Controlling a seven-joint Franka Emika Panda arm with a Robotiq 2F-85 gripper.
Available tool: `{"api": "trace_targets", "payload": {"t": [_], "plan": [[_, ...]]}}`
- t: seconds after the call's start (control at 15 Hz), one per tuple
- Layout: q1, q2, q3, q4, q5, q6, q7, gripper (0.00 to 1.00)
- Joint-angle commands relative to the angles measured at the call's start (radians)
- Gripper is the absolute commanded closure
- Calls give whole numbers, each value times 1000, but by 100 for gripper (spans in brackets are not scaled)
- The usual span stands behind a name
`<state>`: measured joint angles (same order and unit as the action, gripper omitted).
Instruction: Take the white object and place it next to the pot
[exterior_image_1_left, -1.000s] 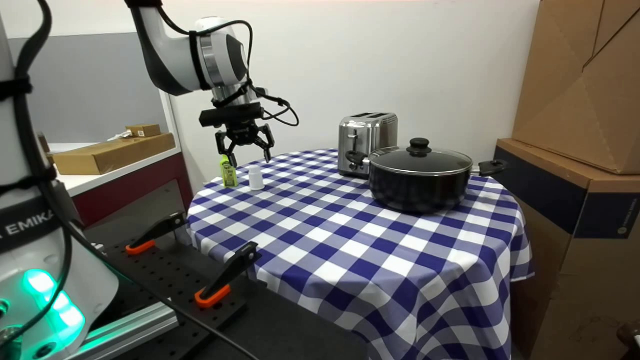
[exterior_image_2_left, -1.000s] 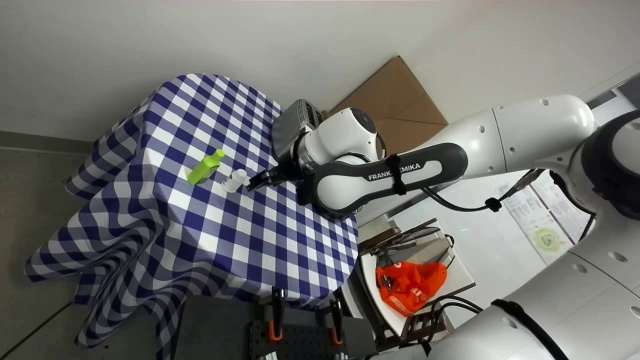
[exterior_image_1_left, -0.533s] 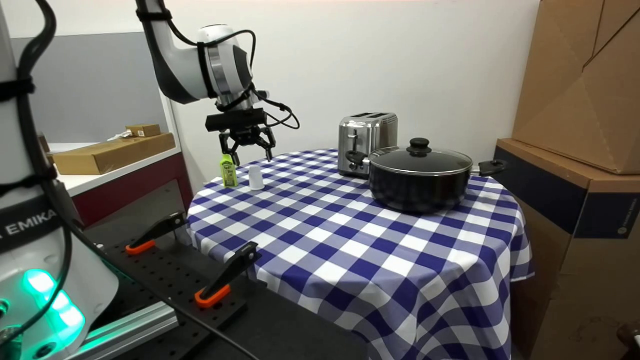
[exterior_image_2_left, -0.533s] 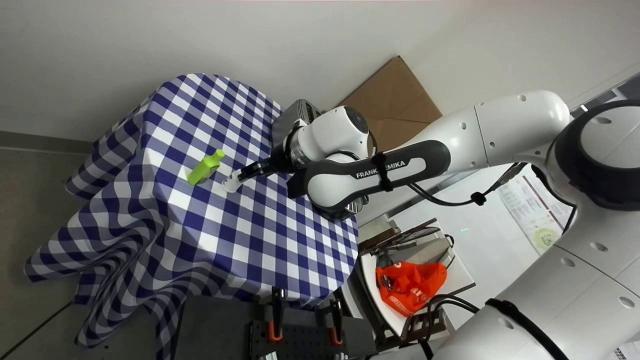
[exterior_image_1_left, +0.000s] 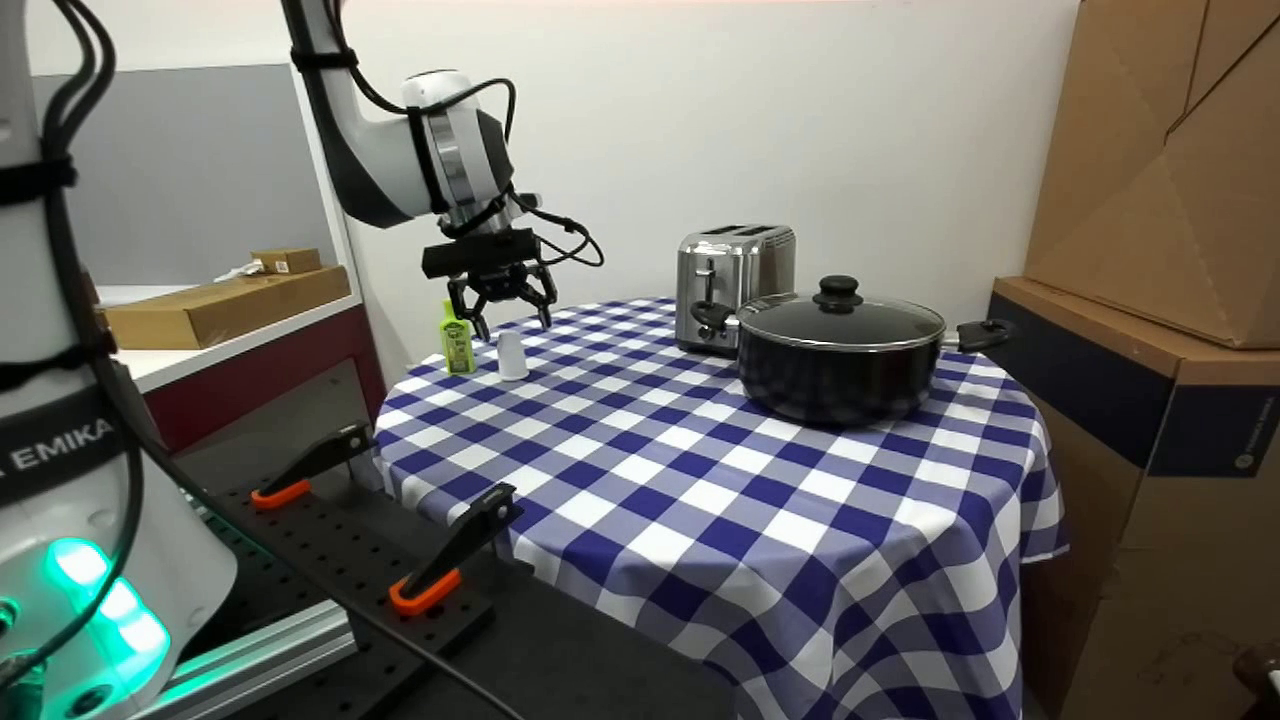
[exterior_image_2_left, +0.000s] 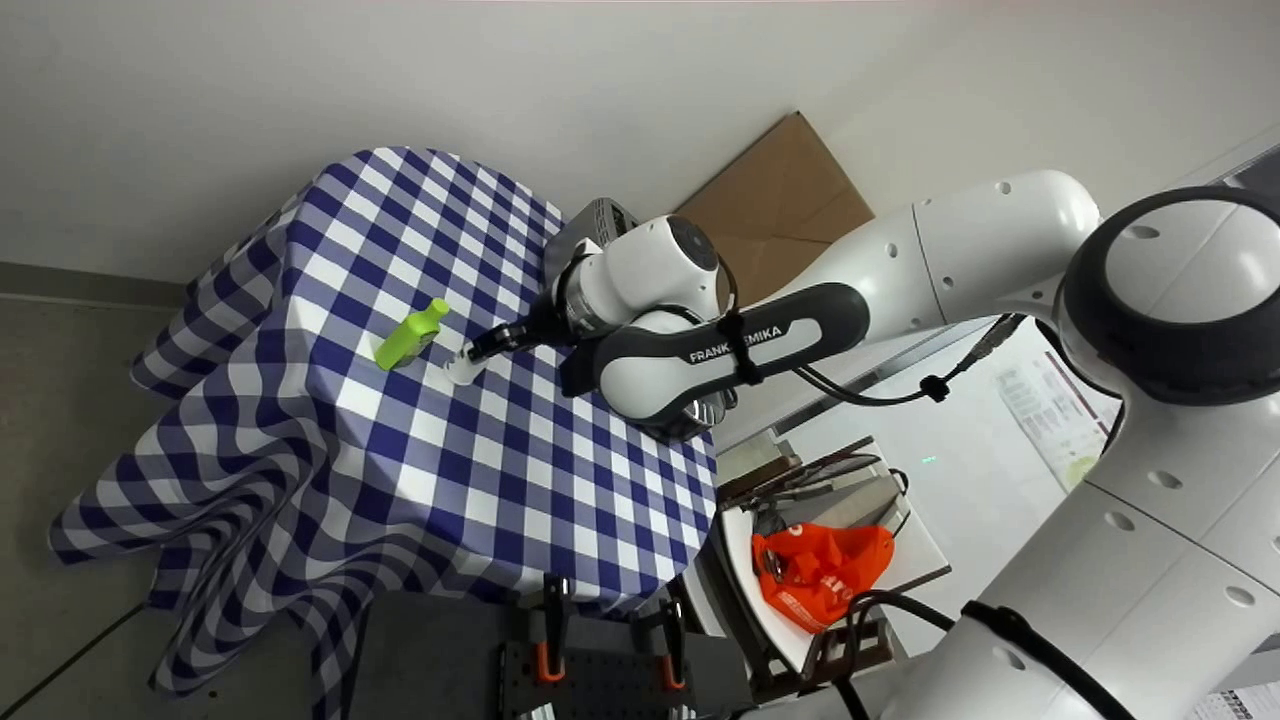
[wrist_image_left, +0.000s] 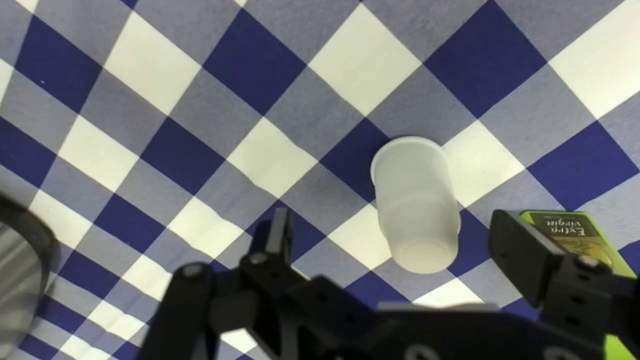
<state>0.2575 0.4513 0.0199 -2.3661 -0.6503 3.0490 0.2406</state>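
Wrist view: a stubby, slightly tapered white cylinder (wrist_image_left: 415, 205) stands on a blue-and-white checked cloth (wrist_image_left: 365, 60), a little right of the middle. A black two-fingered gripper (wrist_image_left: 395, 232) shows at the bottom, its fingers (wrist_image_left: 522, 255) spread wide; from this angle the cylinder appears between them, with cloth visible on either side of it. Partly hidden behind the finger at the right is a light-green bottle (wrist_image_left: 595, 240) with a printed label, its words "Extra virgin" turned upside down.

In an exterior view, the cylinder and the bottle stand upright near each other on the left part of the cloth. The gripper hangs over the cylinder, its tips close to the upper end; how far down they reach beside it I cannot tell. A wide, low, lidded black pot (exterior_image_1_left: 840, 380) stands on the right part of the same cloth, well apart from the cylinder, with a shiny silver toaster (exterior_image_1_left: 735, 285) just behind it. Brown cardboard boxes (exterior_image_1_left: 1150, 180) are stacked at the far right.

In both exterior views, two black clamps (exterior_image_1_left: 465, 540) with orange ends sit on a dark perforated board (exterior_image_1_left: 350, 545) beside the cloth. In an exterior view, the white robot arm (exterior_image_2_left: 960, 270) reaches across and hides most of the pot, while the dark gripper overlaps the upper end of the cylinder. A crumpled orange bag (exterior_image_2_left: 825, 570) lies lower down.
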Motion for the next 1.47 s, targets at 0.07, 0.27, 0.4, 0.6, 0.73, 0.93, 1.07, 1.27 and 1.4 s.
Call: {"api": "trace_targets", "payload": {"t": [0.07,0.27,0.4,0.6,0.73,0.93,1.07,1.27,1.4], "plan": [[51,48,-27,40,-8,27,43,40],[63,58,-25,43,-6,27,44,64],[61,56,-18,36,-2,28,40,80],[-12,16,63,-2,51,26,7,84],[-95,-25,146,-36,108,29,-16,84],[-183,-122,218,-88,353,33,-173,84],[-238,-191,220,-103,420,40,-214,84],[-299,-289,169,-113,503,30,-253,84],[-402,-347,188,-116,541,-10,-241,84]]}}
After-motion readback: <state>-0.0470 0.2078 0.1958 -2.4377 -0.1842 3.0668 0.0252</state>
